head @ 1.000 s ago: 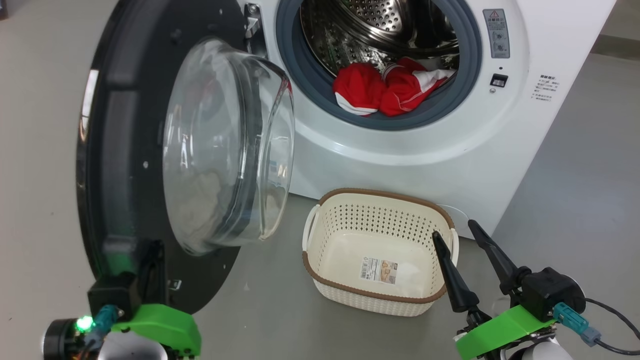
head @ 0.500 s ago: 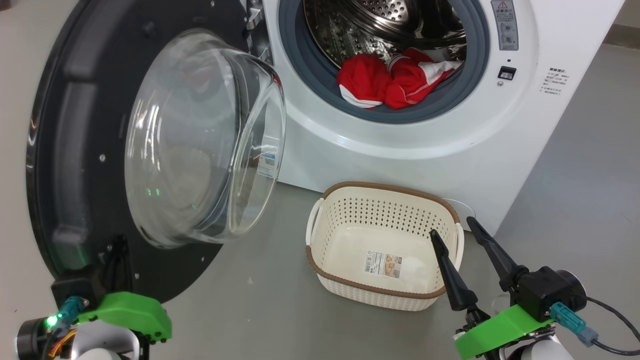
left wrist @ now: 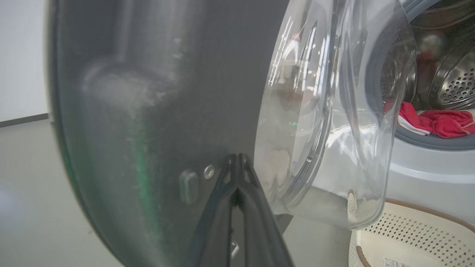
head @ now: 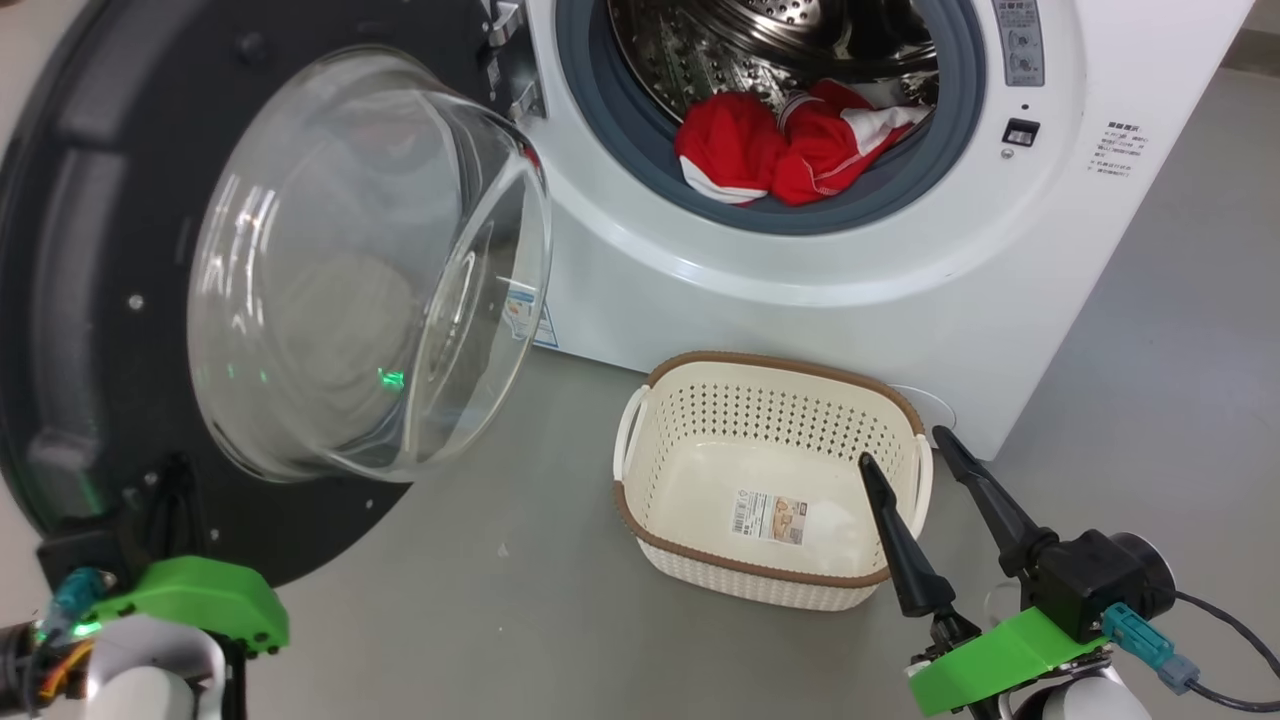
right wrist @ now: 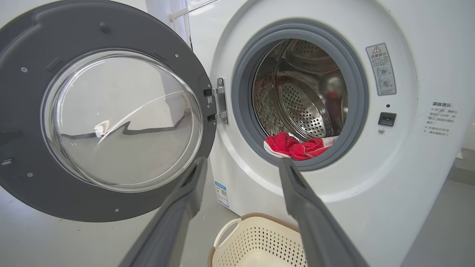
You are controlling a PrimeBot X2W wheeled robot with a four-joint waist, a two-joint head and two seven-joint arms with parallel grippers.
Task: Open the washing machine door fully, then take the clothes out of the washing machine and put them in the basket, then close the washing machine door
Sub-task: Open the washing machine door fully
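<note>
A grey floor [head: 520, 600] carries the washing machine [head: 800, 300]. The washing machine door [head: 90, 250] is swung wide, and the red clothes [head: 790, 150] lie at the drum's mouth. The left fingers [left wrist: 219, 215], pressed together, point against the door's black inner face. The right fingers [head: 895, 545], spread wide and empty, angle up over the basket [head: 760, 365].

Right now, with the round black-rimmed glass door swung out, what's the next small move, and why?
Probably keep pushing the door further open with the shut left gripper. The round black-rimmed glass door is still swinging out from the opening, the shut left gripper sits at its inner face, and the cream perforated plastic basket below holds no clothes.
</note>
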